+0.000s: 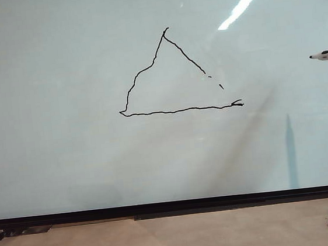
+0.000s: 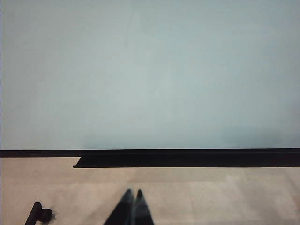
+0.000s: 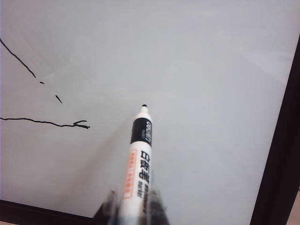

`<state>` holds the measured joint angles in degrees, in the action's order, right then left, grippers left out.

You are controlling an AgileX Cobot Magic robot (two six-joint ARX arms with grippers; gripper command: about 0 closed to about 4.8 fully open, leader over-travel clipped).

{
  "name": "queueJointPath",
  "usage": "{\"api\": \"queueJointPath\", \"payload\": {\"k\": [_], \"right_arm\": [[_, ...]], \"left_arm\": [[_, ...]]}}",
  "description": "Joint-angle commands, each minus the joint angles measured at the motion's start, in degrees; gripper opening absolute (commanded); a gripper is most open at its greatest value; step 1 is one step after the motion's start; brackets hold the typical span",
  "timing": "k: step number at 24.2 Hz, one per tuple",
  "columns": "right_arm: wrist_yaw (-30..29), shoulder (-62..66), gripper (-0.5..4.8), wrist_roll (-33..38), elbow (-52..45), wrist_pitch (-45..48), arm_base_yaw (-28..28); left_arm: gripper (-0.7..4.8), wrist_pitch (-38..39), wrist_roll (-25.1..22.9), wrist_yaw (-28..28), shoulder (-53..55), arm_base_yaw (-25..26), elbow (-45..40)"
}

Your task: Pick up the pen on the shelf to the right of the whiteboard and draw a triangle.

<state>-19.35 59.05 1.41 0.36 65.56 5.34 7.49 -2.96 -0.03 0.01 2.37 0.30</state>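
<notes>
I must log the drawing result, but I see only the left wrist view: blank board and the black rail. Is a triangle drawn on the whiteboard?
Observer: Yes, a wobbly black triangle is on the whiteboard; its right side has gaps.
Operator: Where is the pen now?
Observer: The pen is in the right gripper, jaws shut on its barrel, off to the right of the triangle.
Operator: Does the tip touch the board?
Observer: I cannot tell; in the right wrist view the tip lies clear of the drawn lines.
</notes>
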Motion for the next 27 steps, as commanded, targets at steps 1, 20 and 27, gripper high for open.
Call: {"api": "queueJointPath", "payload": {"k": [1,20,27], "right_arm": [[0.1,-2.8,-0.05,-0.2,-0.4,-3.7,-0.1],[5.4,-32.5,-0.06,-2.5,-0.4,-36.9,-0.2],[7.7,-41.0,-0.05,-2.6,-0.4,-45.3,-1.7]], "left_arm": [[-0.05,-0.7,0.0,0.2,0.0,0.0,0.2],[-0.05,-0.7,0.0,0.2,0.0,0.0,0.2],[-0.05,-0.7,0.0,0.2,0.0,0.0,0.2]]}}
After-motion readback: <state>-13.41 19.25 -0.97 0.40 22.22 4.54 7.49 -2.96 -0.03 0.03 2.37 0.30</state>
